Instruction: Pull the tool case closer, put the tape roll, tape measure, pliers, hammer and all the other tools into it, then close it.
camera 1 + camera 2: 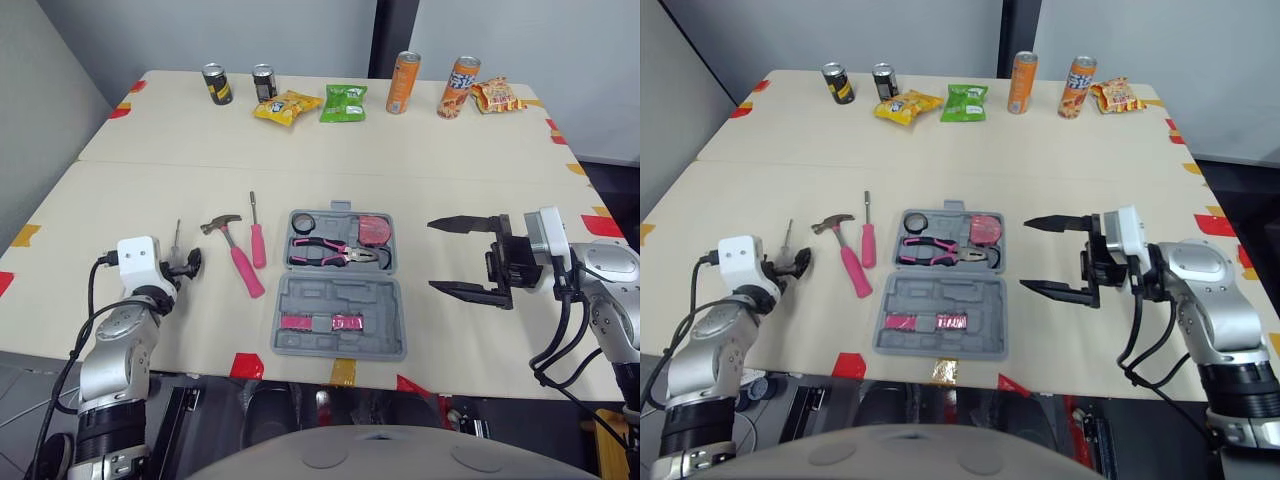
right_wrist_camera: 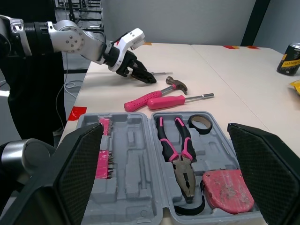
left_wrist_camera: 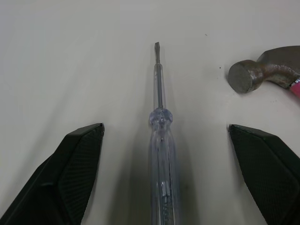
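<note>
Left pincer (image 1: pixel 186 264), fingers apart, straddles the clear screwdriver (image 3: pixel 159 140) at 9 o'clock of the open tool case (image 1: pixel 340 300); right pincer (image 1: pixel 431 256), likewise apart, hovers at its 3 o'clock.

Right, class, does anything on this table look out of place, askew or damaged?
Nothing looks spilled or damaged. The hammer, pink screwdriver and clear screwdriver lie loose, left of the open case, with the hammer askew.

Both head eyes overlook the table (image 1: pixel 450 140); right wrist camera shares the tool case (image 1: pixel 340 296).
</note>
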You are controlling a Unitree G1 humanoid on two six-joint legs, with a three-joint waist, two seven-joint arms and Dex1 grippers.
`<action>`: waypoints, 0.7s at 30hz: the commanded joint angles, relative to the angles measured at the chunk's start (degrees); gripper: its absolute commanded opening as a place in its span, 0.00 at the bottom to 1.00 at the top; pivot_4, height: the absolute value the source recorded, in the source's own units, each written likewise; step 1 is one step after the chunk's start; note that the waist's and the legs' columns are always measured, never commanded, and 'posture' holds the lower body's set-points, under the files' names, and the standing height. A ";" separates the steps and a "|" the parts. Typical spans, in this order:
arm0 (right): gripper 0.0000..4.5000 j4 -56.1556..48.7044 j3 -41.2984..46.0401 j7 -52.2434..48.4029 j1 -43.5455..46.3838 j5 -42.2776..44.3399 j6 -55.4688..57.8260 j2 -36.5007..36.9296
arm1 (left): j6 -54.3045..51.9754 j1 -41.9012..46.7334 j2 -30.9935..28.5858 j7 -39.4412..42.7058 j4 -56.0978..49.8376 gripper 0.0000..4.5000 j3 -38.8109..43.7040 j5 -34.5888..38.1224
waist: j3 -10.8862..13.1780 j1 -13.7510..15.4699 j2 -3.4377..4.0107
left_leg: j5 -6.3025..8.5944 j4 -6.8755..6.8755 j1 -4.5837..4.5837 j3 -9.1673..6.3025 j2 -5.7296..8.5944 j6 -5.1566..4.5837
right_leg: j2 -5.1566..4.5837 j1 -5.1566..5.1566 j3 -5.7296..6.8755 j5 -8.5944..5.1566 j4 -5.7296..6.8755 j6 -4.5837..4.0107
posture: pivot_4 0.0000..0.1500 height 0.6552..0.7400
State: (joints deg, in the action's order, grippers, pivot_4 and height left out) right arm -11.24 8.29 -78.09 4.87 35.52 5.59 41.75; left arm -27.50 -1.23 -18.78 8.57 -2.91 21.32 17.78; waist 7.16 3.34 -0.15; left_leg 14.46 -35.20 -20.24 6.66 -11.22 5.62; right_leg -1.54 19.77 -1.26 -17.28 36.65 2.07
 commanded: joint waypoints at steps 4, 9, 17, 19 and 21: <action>1.00 -0.07 0.92 0.21 0.23 0.17 -1.25 -0.17 | -0.06 0.99 0.80 0.08 0.99 0.75 1.58 1.36 | 0.00 0.00 0.00 | 0.00 0.00 0.00 0.01 0.00 0.00 | 0.00 0.00 0.00 0.00 0.00 0.00 | 1.00 0.98; 1.00 -0.06 0.90 0.37 0.18 0.11 -1.40 -0.14 | -0.01 1.19 0.95 0.04 1.56 0.38 2.33 1.43 | 0.00 0.02 0.00 | 0.00 0.00 0.00 0.01 0.00 0.00 | 0.00 0.00 0.00 0.00 0.00 0.00 | 1.00 0.98; 1.00 0.04 0.33 0.18 0.12 -0.10 -1.77 -0.24 | 0.78 1.13 0.07 0.96 1.81 0.02 3.25 1.43 | 0.00 0.01 0.00 | 0.00 0.00 0.00 0.01 0.00 0.00 | 0.00 0.00 -0.01 0.00 0.00 0.00 | 1.00 0.98; 1.00 0.00 0.21 0.19 0.17 -0.10 -1.81 -0.29 | 0.98 0.46 -0.96 2.36 1.09 0.02 3.19 1.53 | 0.00 -0.01 0.00 | 0.00 0.00 0.00 0.01 0.00 0.00 | 0.00 0.00 0.00 0.00 0.00 0.00 | 1.00 0.98; 1.00 0.03 0.28 0.02 0.07 -0.03 -1.90 -0.20 | 1.21 -0.86 -2.70 5.54 -0.86 0.02 3.55 2.62 | 0.00 -0.12 0.00 | 0.00 0.00 0.00 0.00 0.00 0.00 | 0.00 0.01 0.00 0.00 -0.01 0.00 | 1.00 0.98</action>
State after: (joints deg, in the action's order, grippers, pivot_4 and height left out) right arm -10.72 8.06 -77.81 4.83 35.38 4.61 41.68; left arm -27.51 -1.25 -19.88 12.09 -1.38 23.68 19.67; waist 7.17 3.22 -0.15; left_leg 14.46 -35.20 -20.24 6.67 -11.22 5.62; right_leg -1.54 19.78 -1.27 -17.28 36.63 2.07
